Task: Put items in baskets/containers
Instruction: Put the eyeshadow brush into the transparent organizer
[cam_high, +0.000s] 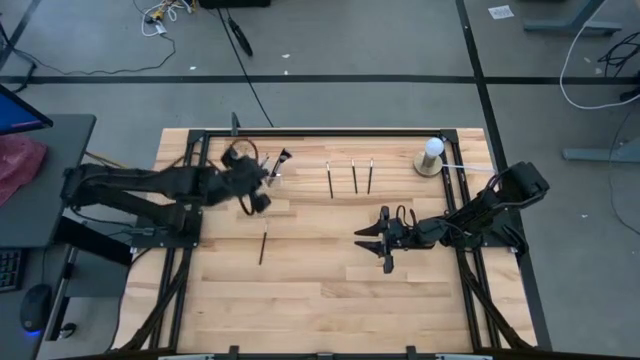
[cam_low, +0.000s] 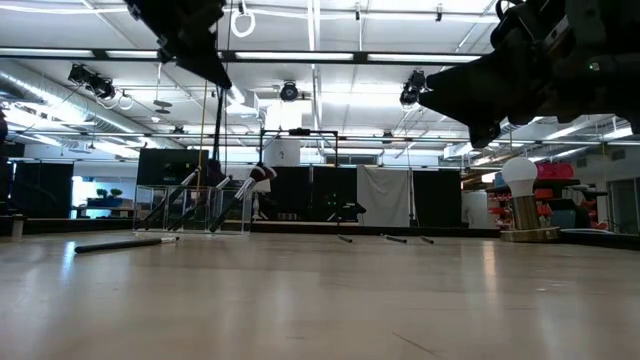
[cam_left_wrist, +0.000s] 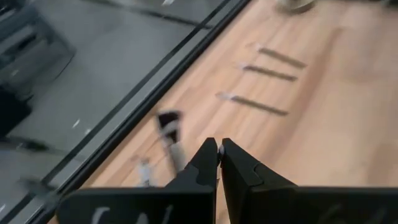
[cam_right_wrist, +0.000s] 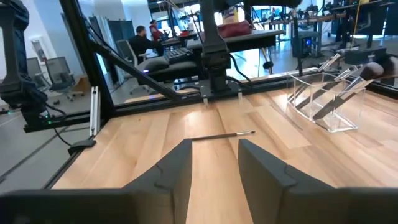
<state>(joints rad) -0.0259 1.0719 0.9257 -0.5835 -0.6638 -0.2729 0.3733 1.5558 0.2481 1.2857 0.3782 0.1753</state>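
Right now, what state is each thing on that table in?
Left tool: shut, empty, above the holder.
Right tool: open, empty, over mid-table.
Clear holder: upright, brushes leaning inside.
Lone brush: lying flat, apart.
Three brushes: flat, side by side.
Lamp: upright.

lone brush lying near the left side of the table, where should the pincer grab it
Grip the lone brush around the middle of its thin handle, coming straight down from above with the jaws across its width. It lies flat on the bare wood, apart from the other things.
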